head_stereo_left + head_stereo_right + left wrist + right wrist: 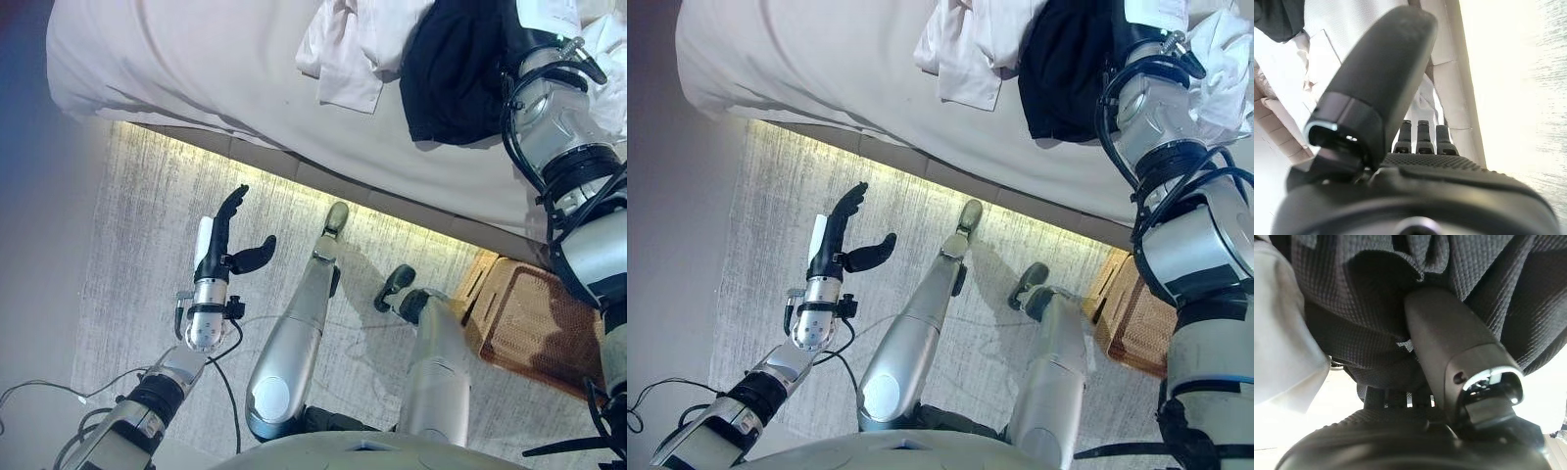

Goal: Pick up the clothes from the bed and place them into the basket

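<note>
A black waffle-knit garment (pixel 451 73) lies bunched on the bed (pixel 196 69) at the upper right, with crumpled white clothes (pixel 348 49) just left of it and more white cloth (pixel 1220 59) at the far right. My right arm reaches onto the bed beside the black garment, and its hand is hidden there in the eye views. In the right wrist view my right hand (pixel 1444 347) has its thumb pressed into gathered folds of the black garment (pixel 1376 293), pinching it against the fingers. My left hand (pixel 220 250) hangs open over the rug, holding nothing.
A woven wicker basket (pixel 534 323) stands on the floor at the lower right, below the bed's edge. A pale striped rug (pixel 147 215) covers the floor in front of the bed. A white sheet covers the bed's left part.
</note>
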You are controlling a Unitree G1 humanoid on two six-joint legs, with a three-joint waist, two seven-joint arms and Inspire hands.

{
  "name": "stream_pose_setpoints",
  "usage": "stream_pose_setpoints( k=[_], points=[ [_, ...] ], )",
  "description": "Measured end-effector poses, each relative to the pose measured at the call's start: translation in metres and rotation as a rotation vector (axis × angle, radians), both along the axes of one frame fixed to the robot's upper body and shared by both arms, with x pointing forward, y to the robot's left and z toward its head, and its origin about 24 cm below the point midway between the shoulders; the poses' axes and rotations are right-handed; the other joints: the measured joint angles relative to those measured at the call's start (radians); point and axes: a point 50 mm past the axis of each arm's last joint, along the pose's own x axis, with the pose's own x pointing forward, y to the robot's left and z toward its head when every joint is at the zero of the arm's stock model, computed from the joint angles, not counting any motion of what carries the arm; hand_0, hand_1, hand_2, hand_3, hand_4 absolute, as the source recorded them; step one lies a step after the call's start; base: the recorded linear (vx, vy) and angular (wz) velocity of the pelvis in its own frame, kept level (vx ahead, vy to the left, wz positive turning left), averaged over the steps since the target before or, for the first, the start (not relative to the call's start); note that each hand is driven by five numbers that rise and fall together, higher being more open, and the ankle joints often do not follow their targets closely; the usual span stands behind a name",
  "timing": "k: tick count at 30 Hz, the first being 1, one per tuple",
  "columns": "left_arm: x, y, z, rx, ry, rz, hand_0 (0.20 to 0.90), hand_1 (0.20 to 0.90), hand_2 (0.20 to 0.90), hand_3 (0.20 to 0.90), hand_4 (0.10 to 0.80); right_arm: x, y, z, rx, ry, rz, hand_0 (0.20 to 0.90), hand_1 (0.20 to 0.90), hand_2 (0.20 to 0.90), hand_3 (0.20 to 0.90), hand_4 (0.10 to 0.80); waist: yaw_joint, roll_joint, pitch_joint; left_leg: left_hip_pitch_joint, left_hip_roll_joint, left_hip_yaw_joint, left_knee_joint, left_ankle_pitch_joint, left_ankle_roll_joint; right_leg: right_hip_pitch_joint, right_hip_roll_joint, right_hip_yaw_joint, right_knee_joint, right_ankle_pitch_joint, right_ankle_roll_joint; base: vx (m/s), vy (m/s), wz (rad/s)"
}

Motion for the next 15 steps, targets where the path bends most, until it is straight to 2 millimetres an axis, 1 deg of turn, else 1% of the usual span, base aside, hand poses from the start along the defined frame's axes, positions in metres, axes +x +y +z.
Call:
stream_pose_setpoints(
  k=[3, 5, 8, 11, 12, 13, 15],
  points=[
    [0.000, 0.003, 0.001, 0.013, 0.002, -0.002, 0.900, 0.900, 0.900, 0.900, 0.800, 0.000, -0.001, -0.007, 0.003, 0.027, -0.001, 0.300, 0.300, 0.300, 0.200, 0.100, -0.002, 0.000, 0.000, 0.030, 0.001, 0.002, -0.002, -0.004, 0.002, 0.030, 0.001, 0.001, -0.007, 0.000, 0.000, 0.000, 0.000, 0.00],
    [0.000, 0.005, 0.001, 0.017, 0.004, -0.004, 0.900, 0.900, 0.900, 0.900, 0.800, 0.000, -0.003, -0.014, 0.004, 0.044, -0.006, 0.300, 0.300, 0.300, 0.200, 0.100, -0.002, 0.000, 0.000, 0.046, 0.001, 0.004, -0.005, -0.010, -0.004, 0.046, 0.001, 0.002, -0.011, -0.002, -0.003, 0.000, 0.000, 0.00],
    [-0.001, 0.007, 0.001, 0.018, 0.007, 0.002, 0.900, 0.900, 0.900, 0.900, 0.800, 0.000, -0.005, -0.022, 0.005, 0.065, -0.011, 0.300, 0.300, 0.300, 0.200, 0.100, -0.003, 0.000, 0.000, 0.069, 0.004, 0.008, -0.026, -0.012, -0.005, 0.061, 0.003, 0.004, -0.026, -0.003, -0.004, -0.011, -0.005, -0.03],
    [-0.002, 0.009, -0.001, 0.022, 0.019, -0.003, 0.900, 0.900, 0.900, 0.900, 0.800, -0.001, -0.008, -0.034, 0.025, 0.094, -0.013, 0.300, 0.300, 0.300, 0.200, 0.100, -0.003, -0.001, 0.001, 0.106, 0.003, 0.015, -0.050, -0.012, -0.005, 0.091, 0.003, 0.010, -0.043, -0.003, -0.004, -0.033, 0.008, -0.01],
    [-0.003, 0.009, -0.002, 0.023, 0.024, -0.002, 0.900, 0.900, 0.900, 0.900, 0.800, -0.001, -0.009, -0.039, 0.025, 0.107, -0.014, 0.300, 0.300, 0.300, 0.200, 0.100, -0.005, -0.002, 0.001, 0.122, 0.004, 0.014, -0.060, -0.004, -0.001, 0.107, 0.002, 0.008, -0.050, -0.002, 0.000, -0.069, 0.036, -0.03],
    [-0.004, 0.010, -0.004, 0.024, 0.031, 0.000, 0.900, 0.900, 0.900, 0.900, 0.800, -0.001, -0.010, -0.043, 0.028, 0.115, -0.013, 0.300, 0.300, 0.300, 0.200, 0.100, -0.002, -0.002, 0.001, 0.137, 0.007, 0.015, -0.067, -0.002, 0.001, 0.123, 0.004, 0.009, -0.062, 0.007, -0.007, -0.060, 0.038, -0.01],
    [-0.007, 0.011, -0.008, 0.028, 0.051, 0.000, 0.900, 0.900, 0.900, 0.900, 0.800, -0.002, -0.012, -0.051, 0.039, 0.134, -0.009, 0.300, 0.300, 0.300, 0.200, 0.100, -0.004, -0.003, 0.002, 0.181, 0.006, 0.018, -0.093, -0.001, 0.001, 0.165, 0.004, 0.008, -0.085, 0.008, -0.005, 0.000, 0.000, 0.00]
  ],
)
